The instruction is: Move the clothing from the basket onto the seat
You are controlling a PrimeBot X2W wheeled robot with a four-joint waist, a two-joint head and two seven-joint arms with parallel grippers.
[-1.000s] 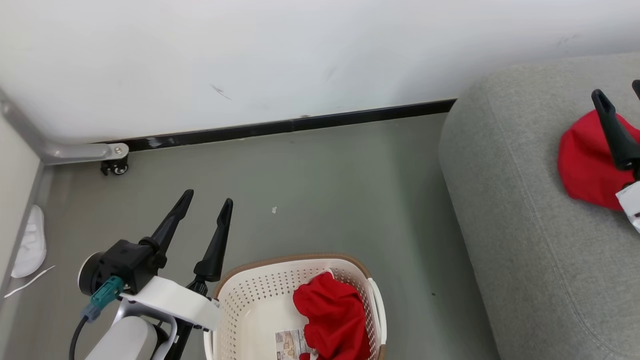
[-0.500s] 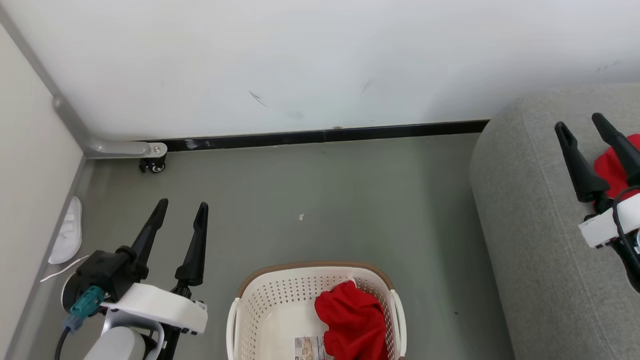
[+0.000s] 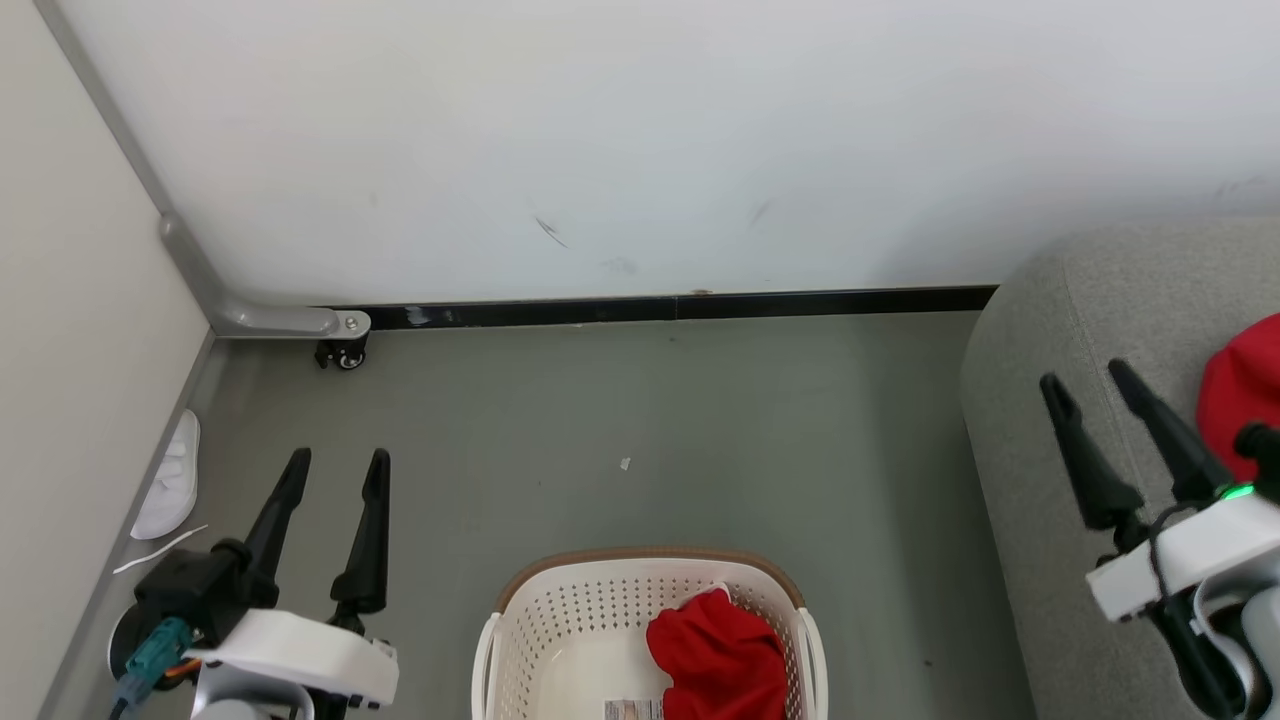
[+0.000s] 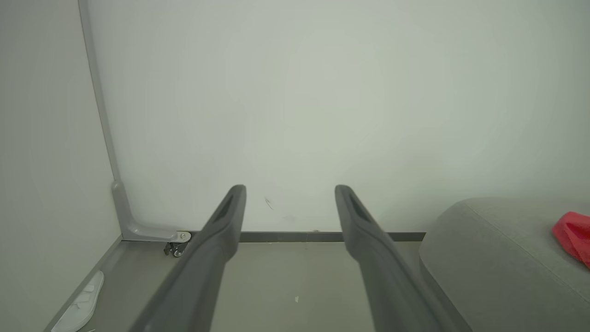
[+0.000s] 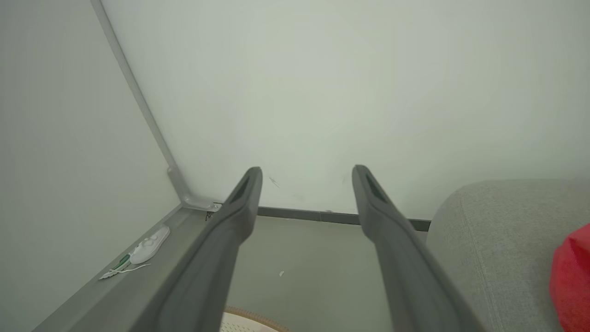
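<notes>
Crumpled red garment [image 3: 722,662] in basket [image 3: 520,625], 2nd garment [image 3: 1240,385] on seat [image 3: 1050,340]; L fingers [image 3: 368,540], R fingers [image 3: 1085,462] apart, empty

- Soft, even light fills the room; the white wall [image 3: 640,150] is bright and evenly lit.
- Shadows on the grey floor [image 3: 700,420] are faint, slightly darker beside the seat [image 3: 1060,330].
- Both wrist views look pale and hazy, with the near fingers [image 4: 203,276] soft and blurred.

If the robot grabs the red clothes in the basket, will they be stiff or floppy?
Probably floppy: the red clothes lie crumpled in soft folds in the basket. Pinched, they would likely dangle and sag. They seem light, being thin cloth.
</notes>
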